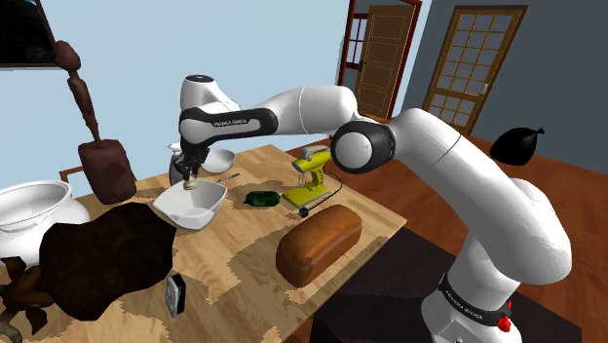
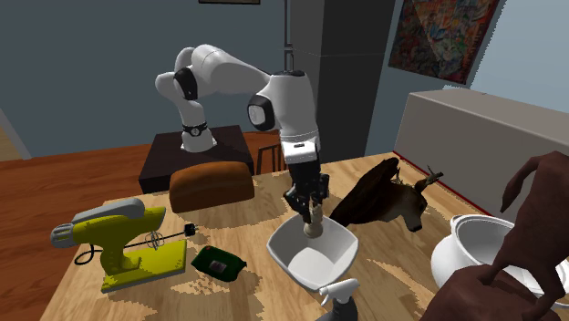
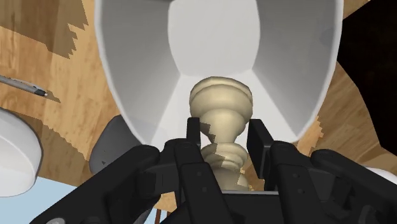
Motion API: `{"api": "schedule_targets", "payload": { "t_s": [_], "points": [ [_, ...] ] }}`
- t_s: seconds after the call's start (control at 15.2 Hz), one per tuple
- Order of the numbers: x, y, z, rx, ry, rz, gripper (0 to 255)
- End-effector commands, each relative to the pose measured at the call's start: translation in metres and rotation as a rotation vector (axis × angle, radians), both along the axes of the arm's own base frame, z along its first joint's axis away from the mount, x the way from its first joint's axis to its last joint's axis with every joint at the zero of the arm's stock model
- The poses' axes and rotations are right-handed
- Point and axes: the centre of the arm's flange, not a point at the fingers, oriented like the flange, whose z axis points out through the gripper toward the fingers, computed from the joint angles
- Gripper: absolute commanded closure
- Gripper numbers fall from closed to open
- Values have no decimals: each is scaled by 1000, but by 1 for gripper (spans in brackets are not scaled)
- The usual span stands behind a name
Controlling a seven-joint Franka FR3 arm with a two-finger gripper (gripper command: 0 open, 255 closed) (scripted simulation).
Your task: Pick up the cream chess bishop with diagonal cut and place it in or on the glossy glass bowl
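Observation:
The cream chess bishop (image 1: 191,181) (image 2: 315,224) hangs upright just above the inside of the white glossy bowl (image 1: 210,209) (image 2: 343,243), near the middle of the wooden table. My black gripper (image 1: 191,173) (image 2: 309,210) points straight down over the bowl and is shut on the bishop's upper part. In the wrist view the bishop (image 3: 221,105) sits between the two fingers of the gripper (image 3: 222,130), its round base facing the bowl's wall (image 3: 140,63) and floor. The base is still well above the bowl's floor.
A brown bread loaf (image 1: 319,244), a yellow-green mixer (image 1: 314,175) and a dark green flat thing (image 1: 261,199) lie toward the stand. A second white bowl (image 1: 218,158), a spray bottle (image 1: 176,161), a big white pot (image 1: 29,209) and dark brown figures (image 1: 102,253) ring the bowl.

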Motion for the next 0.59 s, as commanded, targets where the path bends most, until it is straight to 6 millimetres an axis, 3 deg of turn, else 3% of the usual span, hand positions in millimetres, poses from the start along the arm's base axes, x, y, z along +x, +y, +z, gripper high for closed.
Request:
{"api": "schedule_targets", "payload": {
  "t_s": [0.0,0.33,0.53],
  "points": [
    [-1,0,-11,0,0,0,255],
    [-1,0,-37,0,0,0,255],
    [-1,0,-40,0,0,0,255]
  ]
}}
